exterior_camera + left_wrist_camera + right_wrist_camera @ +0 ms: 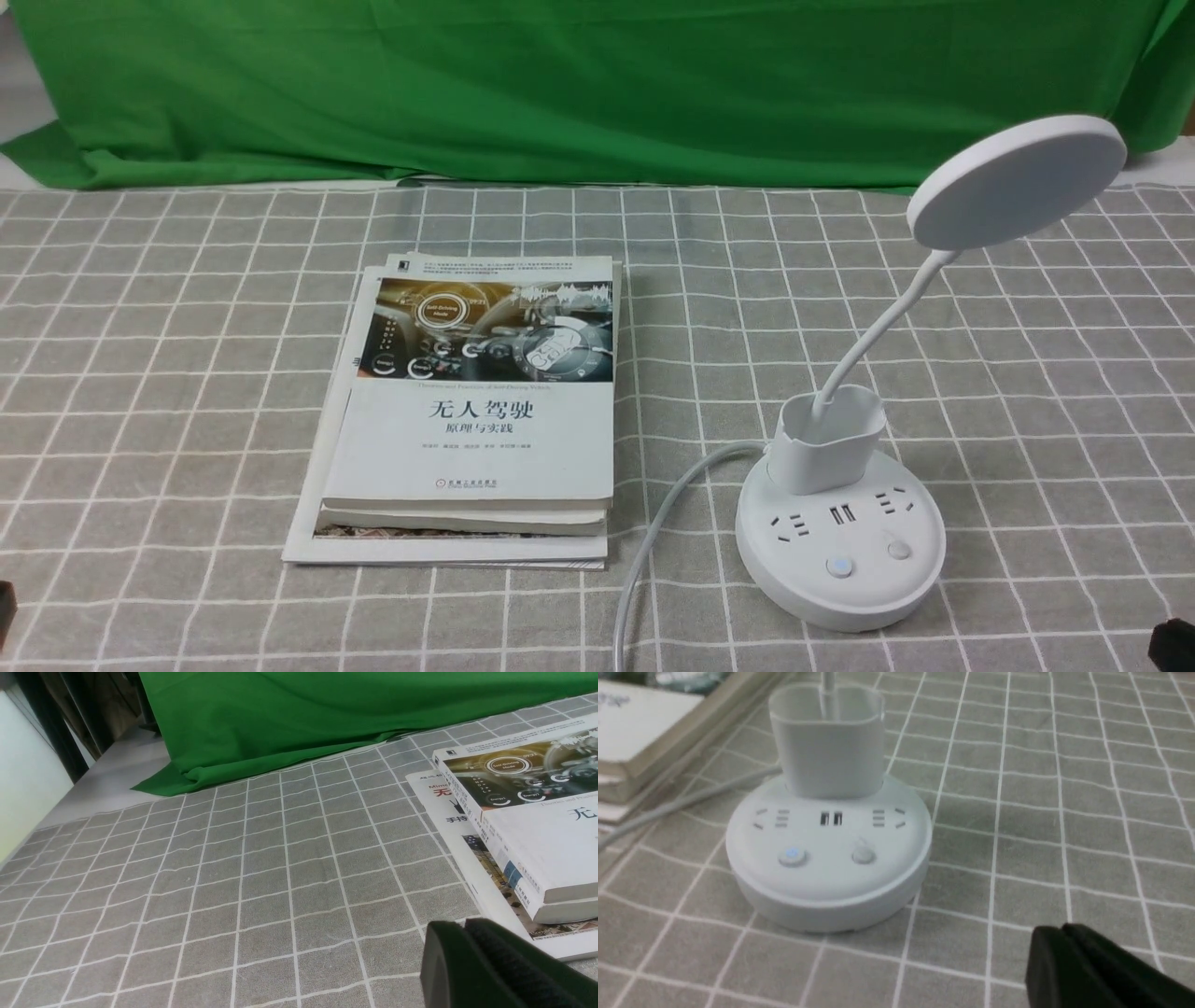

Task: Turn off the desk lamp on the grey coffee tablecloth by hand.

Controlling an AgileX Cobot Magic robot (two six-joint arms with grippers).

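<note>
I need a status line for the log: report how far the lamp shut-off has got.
Done: the lamp is off. The desk lamp stands on the grey coffee tablecloth, and one base button glows blue. In hand: the right gripper sits low beside the base, jaws together, apart from it. Left: only drawing the right gripper back.

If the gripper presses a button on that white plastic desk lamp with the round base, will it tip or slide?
Tipping looks unlikely: the white plastic desk lamp has a wide, low round base sitting flat on the grey checked tablecloth. It might slide a little if pushed sideways, since the cloth could shift. The thin bendy neck probably wobbles.
</note>
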